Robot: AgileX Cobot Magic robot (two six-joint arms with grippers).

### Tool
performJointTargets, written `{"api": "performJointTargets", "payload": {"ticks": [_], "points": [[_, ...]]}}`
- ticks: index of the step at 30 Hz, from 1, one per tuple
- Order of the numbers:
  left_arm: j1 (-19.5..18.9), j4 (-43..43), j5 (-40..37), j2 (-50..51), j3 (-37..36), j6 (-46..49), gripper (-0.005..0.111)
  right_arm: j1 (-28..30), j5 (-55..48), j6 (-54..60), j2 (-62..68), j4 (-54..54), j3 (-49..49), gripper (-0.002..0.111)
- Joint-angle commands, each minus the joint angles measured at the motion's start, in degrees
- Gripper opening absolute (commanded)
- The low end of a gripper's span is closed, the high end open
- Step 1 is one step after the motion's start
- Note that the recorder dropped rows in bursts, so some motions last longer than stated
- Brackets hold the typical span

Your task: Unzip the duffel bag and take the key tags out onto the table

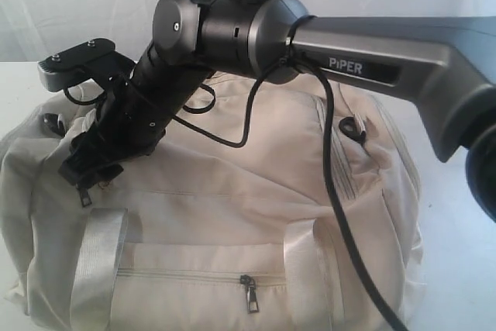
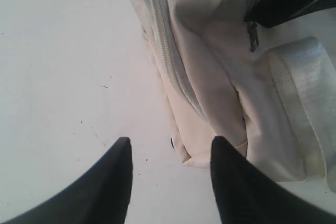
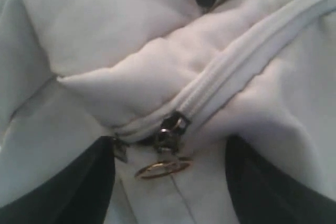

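The cream duffel bag (image 1: 232, 215) fills the table (image 1: 465, 269), zipped closed. My right gripper (image 1: 87, 170) reaches across to the bag's left end. It stands open there, its dark fingers (image 3: 79, 187) straddling the top zipper's slider (image 3: 170, 128) and a gold ring (image 3: 161, 169) hanging from it. A small pull tab (image 3: 121, 150) lies beside one finger. My left gripper (image 2: 170, 148) is open and empty over bare table (image 2: 63, 77), just off a corner of the bag (image 2: 210, 93). It does not show in the exterior view. The key tags are hidden.
A closed front pocket zipper (image 1: 248, 294) runs between two shiny webbing straps (image 1: 97, 265). A black D-ring (image 1: 353, 128) sits on the bag's top right. The right arm's cable (image 1: 333, 191) drapes across the bag. A side zipper (image 2: 173, 61) runs along the bag's end.
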State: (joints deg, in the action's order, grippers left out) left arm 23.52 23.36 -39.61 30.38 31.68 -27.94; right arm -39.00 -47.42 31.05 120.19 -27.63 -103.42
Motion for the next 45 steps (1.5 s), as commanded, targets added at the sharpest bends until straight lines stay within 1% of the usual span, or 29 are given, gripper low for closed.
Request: {"api": "performJointTargets", "payload": {"ticks": [1, 5, 7, 10, 14, 21, 28, 33, 38, 41, 45], "points": [[-0.06, -0.21, -0.08, -0.33, -0.32, -0.32, 0.051, -0.42, 1.25, -0.51, -0.07, 2.56, 0.23, 0.041], [-0.06, -0.21, -0.08, -0.33, -0.32, -0.32, 0.051, -0.42, 0.18, -0.89, -0.07, 3.55, 0.23, 0.018], [-0.06, -0.21, -0.08, -0.33, -0.32, -0.32, 0.051, -0.42, 0.07, -1.04, -0.07, 3.55, 0.23, 0.010], [-0.06, -0.21, -0.08, -0.33, -0.32, -0.32, 0.051, -0.42, -0.45, -1.74, -0.18, 3.55, 0.11, 0.000], [-0.06, -0.21, -0.08, -0.33, -0.32, -0.32, 0.051, -0.42, -0.52, -2.73, -1.52, 4.82, 0.11, 0.000], [-0.06, -0.21, -0.08, -0.33, -0.32, -0.32, 0.051, -0.32, -0.48, -6.03, -5.40, 10.16, 0.11, 0.000], [-0.06, -0.21, 0.02, -0.33, -0.32, -0.32, 0.051, -0.32, 4.23, -6.03, -6.15, 12.51, -0.13, 0.000], [-0.06, -0.21, 0.13, -0.33, -0.32, -0.32, 0.051, -0.32, 5.37, -9.61, -5.77, 17.22, -2.59, 0.000], [-0.06, -0.21, 1.18, -0.33, -0.32, -0.11, 0.051, -0.32, 4.12, -10.55, -5.77, 17.49, -5.15, 0.000], [-0.06, -0.41, 4.50, -0.33, -1.32, -0.11, 0.051, -0.32, 3.82, -10.40, -5.77, 19.06, -6.13, 0.000], [-0.06, -1.90, 13.14, 0.40, -4.98, 0.93, 0.051, -0.32, 3.96, -10.40, -5.21, 21.46, -7.69, 0.000]]}}
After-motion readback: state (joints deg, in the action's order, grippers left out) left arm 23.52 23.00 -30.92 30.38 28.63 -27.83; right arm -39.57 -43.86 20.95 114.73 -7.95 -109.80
